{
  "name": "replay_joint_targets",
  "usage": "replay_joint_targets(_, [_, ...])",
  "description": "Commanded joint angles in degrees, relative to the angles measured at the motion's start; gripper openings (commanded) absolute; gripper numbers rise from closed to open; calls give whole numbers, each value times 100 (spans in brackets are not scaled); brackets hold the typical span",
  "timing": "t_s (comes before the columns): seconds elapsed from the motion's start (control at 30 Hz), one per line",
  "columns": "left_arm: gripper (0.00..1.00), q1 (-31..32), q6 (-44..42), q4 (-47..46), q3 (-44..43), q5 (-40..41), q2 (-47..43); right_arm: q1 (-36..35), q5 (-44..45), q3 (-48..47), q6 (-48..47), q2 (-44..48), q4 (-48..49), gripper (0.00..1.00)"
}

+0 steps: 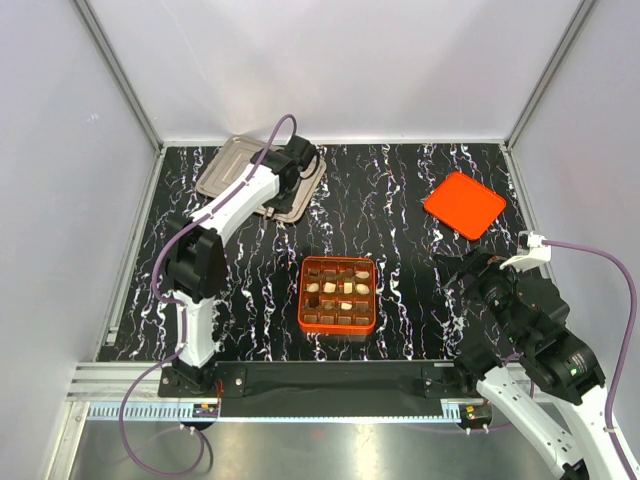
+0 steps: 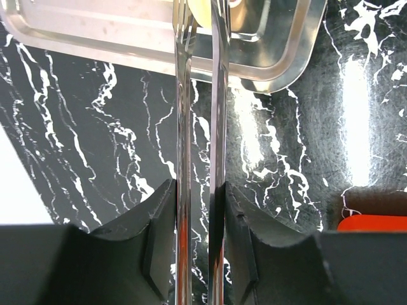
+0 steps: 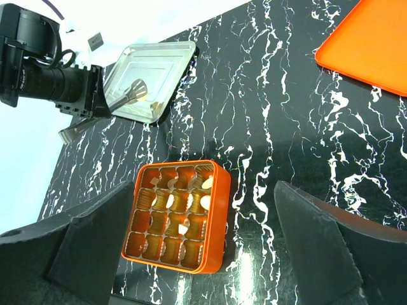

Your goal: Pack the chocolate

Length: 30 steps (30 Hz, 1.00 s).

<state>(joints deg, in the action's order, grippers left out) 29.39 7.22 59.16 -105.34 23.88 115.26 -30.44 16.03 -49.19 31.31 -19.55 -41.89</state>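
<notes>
We look over a black, white-veined marble tabletop (image 1: 400, 300). At its far left lies a shallow rectangular steel tray (image 1: 222, 160). Near the middle stands a square orange box (image 1: 338, 328) with a brown grid of cells. At the far right, well apart from the box, is its flat orange lid (image 1: 464, 204).

The left pincer (image 2: 200, 216) is out over the tray, clenched on a pair of long steel tongs (image 2: 184, 127). Their blades run close together from between its pads to the tray. The right pincer (image 3: 205, 187) hangs released, jaws wide, to the near right of the box, holding nothing.

Several bite-sized chocolate pieces (image 1: 348, 287), some dark and some cream-white, already sit one to a cell in the box, with other cells bare. One cream-white piece (image 2: 198, 11) shows between the tong tips over the tray, cut off by the frame's edge. We cannot tell whether it is pinched.

We judge each piece light, rigid but brittle, and smooth enough to squirt out from polished blades. We would take it across its two flattest sides, low and centred, with only a gentle squeeze.
</notes>
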Motion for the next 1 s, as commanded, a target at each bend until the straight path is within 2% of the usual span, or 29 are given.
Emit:
replay_joint_targets(0.0, [36,41,-63,166,-347,275,-285,-15,137,-223,-64,-31,120,100])
replay_joint_targets(0.2, [36,251,112,351,-207,-347,-890,-24,102,-267,-46,-93,119,100])
replay_joint_targets(0.37, [36,831,297,508,118,-568,-1672,-24,76,-249,-2,-93,120,100])
replay_joint_targets(0.5, [36,1480,490,562,496,-997,-2225,-24,75,-302,42,-49,23,100])
replay_joint_targets(0.73, [36,2694,1105,395,1663,-1403,-3105,-24,365,-398,7,109,-302,100])
replay_joint_targets(0.97, [36,3529,1624,96,2193,-1632,-3405,-15,550,-539,7,206,-566,100])
